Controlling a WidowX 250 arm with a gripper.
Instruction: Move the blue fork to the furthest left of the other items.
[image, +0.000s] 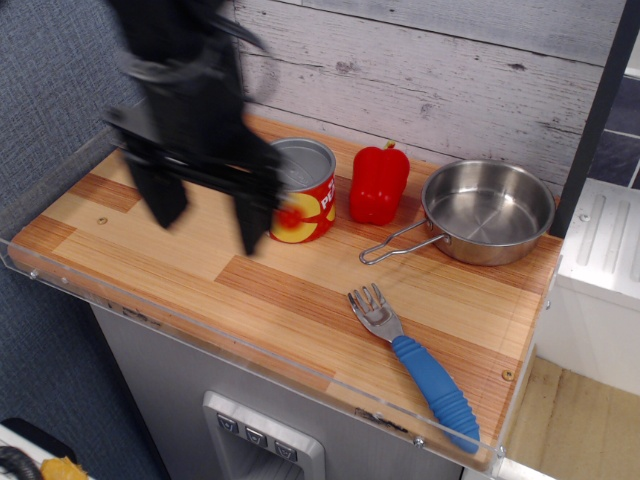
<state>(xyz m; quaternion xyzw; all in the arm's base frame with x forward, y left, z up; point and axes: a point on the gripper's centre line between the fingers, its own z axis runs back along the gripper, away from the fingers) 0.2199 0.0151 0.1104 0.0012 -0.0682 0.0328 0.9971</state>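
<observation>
The gripper hangs blurred above the left half of the wooden counter, its two dark fingers spread apart and empty — nothing is between them. One finger sits just in front of the red-and-yellow tin can, partly covering its left side. Judging by this, the task is at its approach step: the blue fork is untouched, lying flat near the front right edge of the counter, silver head pointing up-left, ribbed handle running down toward the right corner, well apart from the gripper. The next move calls for crossing rightward over the open boards and lowering onto the thick handle, jaws set across it. Behind stand the can, the red bell pepper and the small steel pan, whose wire handle reaches toward the fork's head — the nearest thing to avoid. The clear guard strip along the front edge lies close to the handle.
</observation>
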